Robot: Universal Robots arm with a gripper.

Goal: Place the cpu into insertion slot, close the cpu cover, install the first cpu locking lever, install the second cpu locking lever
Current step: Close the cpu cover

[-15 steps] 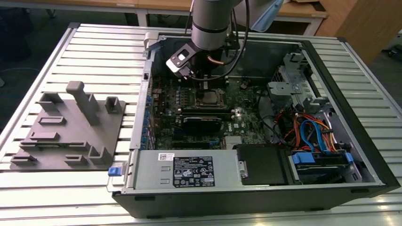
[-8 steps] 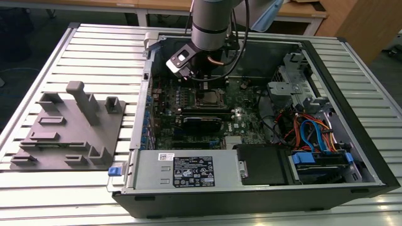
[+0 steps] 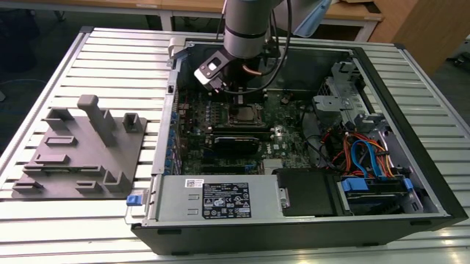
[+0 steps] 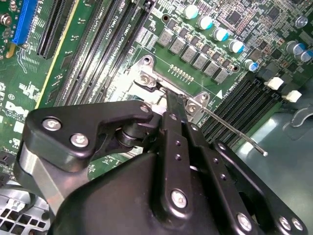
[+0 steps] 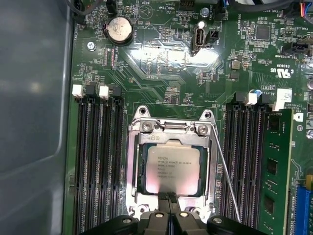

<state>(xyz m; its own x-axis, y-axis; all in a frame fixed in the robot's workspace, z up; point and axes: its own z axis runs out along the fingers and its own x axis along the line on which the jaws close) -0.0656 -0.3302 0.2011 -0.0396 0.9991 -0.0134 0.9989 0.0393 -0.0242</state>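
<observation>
The cpu [image 5: 173, 169], a silver square chip, lies in the insertion slot [image 5: 131, 147] on the green motherboard. The cpu cover [image 5: 210, 166] lies flat around it, with the chip showing through its opening. One thin wire locking lever [image 5: 227, 176] stands away from the socket at an angle, unlatched; in the second wrist view it [image 4: 230, 132] juts out over the memory slots. My gripper [image 5: 168, 197] is shut with nothing between its fingers, its tip at the cover's edge. In the exterior view the gripper [image 3: 233, 93] hangs just above the socket [image 3: 246, 114].
Black memory slots [image 5: 100, 161] flank the socket, and a green memory stick [image 5: 276, 166] stands in one. The open computer case [image 3: 411, 110] walls in the board, with cables [image 3: 367, 154] and a power supply [image 3: 220, 198] inside. A grey fixture plate [image 3: 81, 148] lies at the exterior view's left.
</observation>
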